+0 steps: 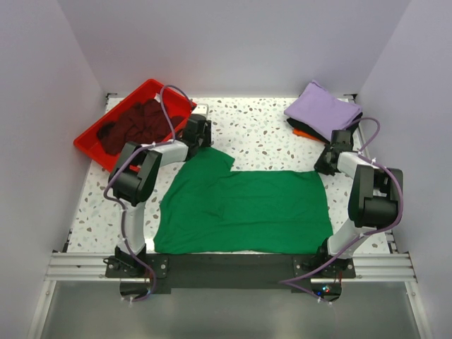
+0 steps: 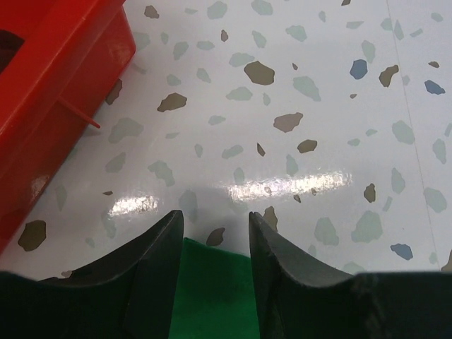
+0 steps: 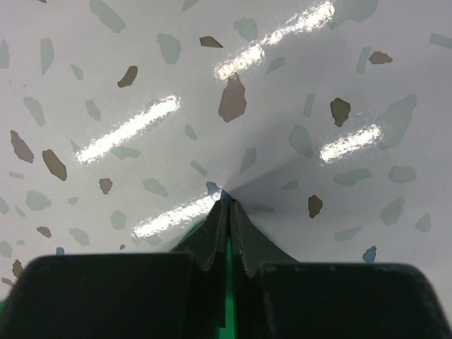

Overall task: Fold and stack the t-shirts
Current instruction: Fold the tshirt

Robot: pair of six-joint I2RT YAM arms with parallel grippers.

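Note:
The bright green t-shirt (image 1: 244, 212) lies spread flat on the table between the two arms. My left gripper (image 1: 208, 145) is low over its far left corner. In the left wrist view the jaws of the left gripper (image 2: 215, 219) stand apart, with the green cloth (image 2: 212, 289) lying between them. My right gripper (image 1: 321, 168) is at the shirt's far right corner. The right gripper (image 3: 227, 201) is shut there, and a thin strip of green cloth (image 3: 229, 311) shows pinched between its fingers. A dark maroon t-shirt (image 1: 134, 123) lies crumpled in the red tray (image 1: 152, 85).
A folded lavender t-shirt (image 1: 323, 109) sits at the far right on top of a black one (image 1: 311, 128) and an orange one (image 1: 302, 133). The red tray's wall (image 2: 49, 92) is close on the left of my left gripper. Grey walls enclose the speckled table (image 1: 261, 131).

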